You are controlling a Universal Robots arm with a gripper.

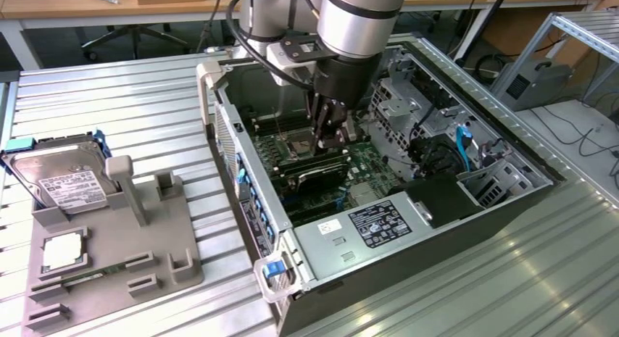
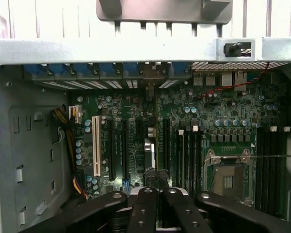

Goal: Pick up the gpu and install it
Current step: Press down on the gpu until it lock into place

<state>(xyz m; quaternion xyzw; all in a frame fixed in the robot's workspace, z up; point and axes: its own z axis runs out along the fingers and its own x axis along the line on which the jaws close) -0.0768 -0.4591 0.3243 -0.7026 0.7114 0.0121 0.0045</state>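
The arm is angled steeply down from the far side into the open computer case. The gripper is held low over the motherboard, its fingers drawn close together on the gpu. The gpu is seen edge-on, standing upright in the expansion slots near the case's middle. A hard drive is propped on the grey fixture, well apart at the exterior view's left.
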